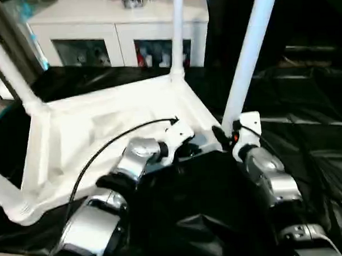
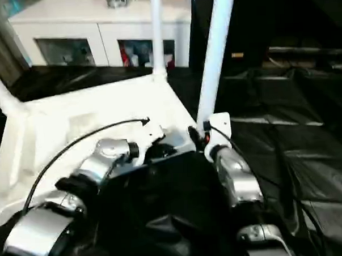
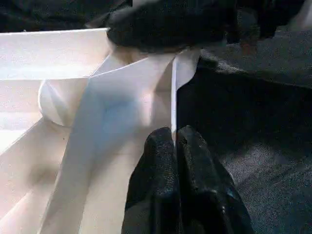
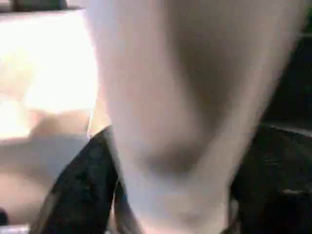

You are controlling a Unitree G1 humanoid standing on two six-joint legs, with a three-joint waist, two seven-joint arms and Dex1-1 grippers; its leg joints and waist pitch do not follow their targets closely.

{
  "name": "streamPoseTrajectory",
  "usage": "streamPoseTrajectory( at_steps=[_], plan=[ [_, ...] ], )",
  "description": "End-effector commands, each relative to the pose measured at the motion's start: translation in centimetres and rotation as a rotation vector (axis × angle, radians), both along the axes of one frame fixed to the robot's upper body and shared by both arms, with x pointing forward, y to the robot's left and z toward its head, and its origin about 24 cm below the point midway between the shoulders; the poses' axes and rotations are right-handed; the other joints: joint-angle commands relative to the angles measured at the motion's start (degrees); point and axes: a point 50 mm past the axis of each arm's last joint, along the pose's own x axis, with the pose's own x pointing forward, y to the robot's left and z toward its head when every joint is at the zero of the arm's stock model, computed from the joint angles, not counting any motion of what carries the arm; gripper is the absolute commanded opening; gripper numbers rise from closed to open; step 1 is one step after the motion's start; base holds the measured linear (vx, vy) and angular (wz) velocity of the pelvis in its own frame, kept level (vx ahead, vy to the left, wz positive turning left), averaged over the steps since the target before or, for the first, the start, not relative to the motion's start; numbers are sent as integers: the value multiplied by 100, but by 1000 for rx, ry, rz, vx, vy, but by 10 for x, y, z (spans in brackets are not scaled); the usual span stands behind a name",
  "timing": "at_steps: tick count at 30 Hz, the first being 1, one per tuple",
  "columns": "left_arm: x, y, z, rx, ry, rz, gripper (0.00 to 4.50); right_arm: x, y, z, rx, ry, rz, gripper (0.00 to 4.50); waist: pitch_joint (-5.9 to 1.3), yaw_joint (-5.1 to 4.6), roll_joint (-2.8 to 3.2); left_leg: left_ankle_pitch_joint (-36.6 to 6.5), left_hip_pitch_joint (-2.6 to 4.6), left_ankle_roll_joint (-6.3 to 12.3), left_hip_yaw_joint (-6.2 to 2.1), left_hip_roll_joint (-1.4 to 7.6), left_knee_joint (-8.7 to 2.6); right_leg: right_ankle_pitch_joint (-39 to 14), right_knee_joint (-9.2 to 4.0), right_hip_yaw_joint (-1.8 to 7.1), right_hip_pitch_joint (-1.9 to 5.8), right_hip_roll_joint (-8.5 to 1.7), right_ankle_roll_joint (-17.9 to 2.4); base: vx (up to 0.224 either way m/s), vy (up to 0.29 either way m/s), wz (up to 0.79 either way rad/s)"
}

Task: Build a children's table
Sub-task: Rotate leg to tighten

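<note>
The white children's table top (image 1: pixel 103 131) lies upside down on black sheeting, ribbed underside up. Legs stand in its far-left (image 1: pixel 9 72) and far-right (image 1: pixel 177 37) corner sockets, and another leg (image 1: pixel 1 195) juts from the near-left corner. My left gripper (image 3: pixel 174 134) is shut on the thin rim of the top (image 3: pixel 173 97) beside the near-right corner socket (image 3: pixel 58 100). My right gripper (image 1: pixel 231 134) is shut on the lower end of the fourth leg (image 1: pixel 250 51), which rises slightly tilted at that corner. In the right wrist view this leg (image 4: pixel 185 97) passes close beside a black finger (image 4: pixel 83 185).
A white cabinet (image 1: pixel 121 34) with glass doors stands behind the table. Crinkled black sheeting (image 1: pixel 307 133) covers the floor to the right and in front. A black cable (image 1: pixel 104 148) arcs over my left forearm.
</note>
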Motion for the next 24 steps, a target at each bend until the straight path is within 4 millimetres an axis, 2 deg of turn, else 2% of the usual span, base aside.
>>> streamPoseTrajectory(
  at_steps=[1,4,5,7,8,9,10,11,12,14,16,18,21,22,24],
  plan=[
    [-4,-31,16,-99,-46,-82,0,-11,30,-18,-1,82,159,366,-291,-15,-100,-2198,123,27,-142,185,-501,-2476,-512,135,126,-200,-860,0,0,0],
    [-4,-21,13,-80,-43,-106,0,-9,23,-10,92,51,169,377,-290,-16,-95,-2268,127,95,-135,182,-499,-2435,-516,136,133,-204,-904,0,0,0],
    [-5,-18,12,-77,-39,-115,0,-8,19,-7,111,48,188,377,-295,-15,-77,-2269,122,122,-141,183,-499,-2413,-510,137,147,-209,-909,0,0,0],
    [-6,-12,12,-73,-41,-149,0,-10,12,-3,116,40,257,377,-309,6,-96,-2105,108,202,-124,200,-486,-2103,-488,149,165,-203,-976,0,0,0],
    [-7,-5,12,-68,-29,-185,0,-16,2,1,100,30,364,377,-312,12,-52,-2052,109,208,-125,200,-486,-1997,-469,152,165,-201,-1024,0,0,0],
    [-8,0,12,-69,-20,-215,0,-20,-5,4,86,26,433,377,-309,14,-73,-2024,101,231,-118,203,-488,-1922,-474,147,183,-197,-1049,0,0,0],
    [-9,3,12,-70,-13,-235,0,-23,-9,6,76,24,472,377,-326,59,-92,-1843,99,357,-98,217,-458,-1608,-437,155,205,-203,-1164,0,0,0],
    [-10,6,12,-68,-2,-250,0,-25,-13,8,70,19,498,377,-328,69,-65,-1759,90,391,-89,214,-451,-1504,-417,154,210,-203,-1209,0,0,0],
    [-10,7,12,-66,-1,-255,0,-26,-14,8,70,20,505,377,-338,77,-65,-1551,67,433,-85,220,-439,-1322,-383,144,226,-205,-1298,0,0,0],
    [-12,16,13,-47,6,-307,0,-32,-24,12,65,33,583,377,-350,113,-53,-1376,77,482,-72,236,-421,-1156,-360,126,230,-204,-1402,0,0,0],
    [-15,26,14,-49,32,-357,0,-38,-33,16,54,52,669,377,-372,173,-61,-1125,67,569,-71,250,-394,-749,-286,112,265,-196,-1532,0,0,0],
    [-16,32,15,-51,44,-378,0,-41,-38,18,53,59,704,377,-380,185,-81,-972,73,659,-56,249,-372,-474,-251,115,250,-188,-1620,0,0,0],
    [-18,42,16,-47,66,-409,0,-45,-45,23,59,70,762,377,-385,206,-78,-918,77,717,-56,260,-360,-371,-222,112,247,-195,-1713,0,0,0],
    [-19,47,16,-46,75,-416,0,-46,-47,25,60,74,789,352,-383,208,-99,-969,84,722,-50,264,-362,-421,-229,115,248,-192,-1708,0,0,0],
    [-19,48,16,-47,78,-416,0,-46,-47,25,60,74,795,352,-366,226,-93,-1014,75,697,-50,263,-368,-558,-231,119,242,-205,-1689,0,0,0]
  ],
)
